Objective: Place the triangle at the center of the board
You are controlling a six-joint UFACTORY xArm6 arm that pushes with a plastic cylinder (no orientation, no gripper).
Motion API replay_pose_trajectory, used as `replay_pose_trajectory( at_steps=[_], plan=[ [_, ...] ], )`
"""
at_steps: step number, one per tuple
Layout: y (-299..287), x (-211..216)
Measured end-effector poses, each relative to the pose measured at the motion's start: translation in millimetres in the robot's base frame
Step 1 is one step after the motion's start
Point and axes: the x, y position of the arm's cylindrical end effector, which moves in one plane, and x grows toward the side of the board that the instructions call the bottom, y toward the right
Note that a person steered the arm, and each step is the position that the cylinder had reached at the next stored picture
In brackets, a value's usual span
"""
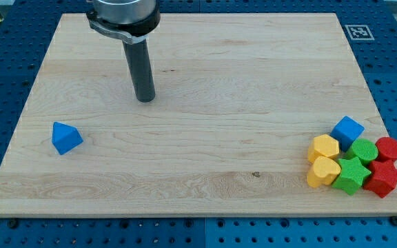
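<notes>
A blue triangle block [66,138] lies near the view's left edge of the wooden board [205,62], below the board's mid height. My tip [145,99] rests on the board up and to the right of the triangle, well apart from it and left of the board's middle. The rod rises to the arm's round flange at the view's top.
A tight cluster sits at the view's bottom right corner: a blue cube [348,131], a yellow hexagon [323,148], a yellow heart [322,172], a green star [351,175], a green round block [365,149], a red round block [389,149], a red star [383,178].
</notes>
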Motion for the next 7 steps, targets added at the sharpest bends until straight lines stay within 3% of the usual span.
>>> replay_pose_trajectory(
  at_steps=[3, 6, 7],
  plan=[
    [-8.4, 0.0],
    [-158.6, -13.7],
    [-188.7, 5.4]
  ],
)
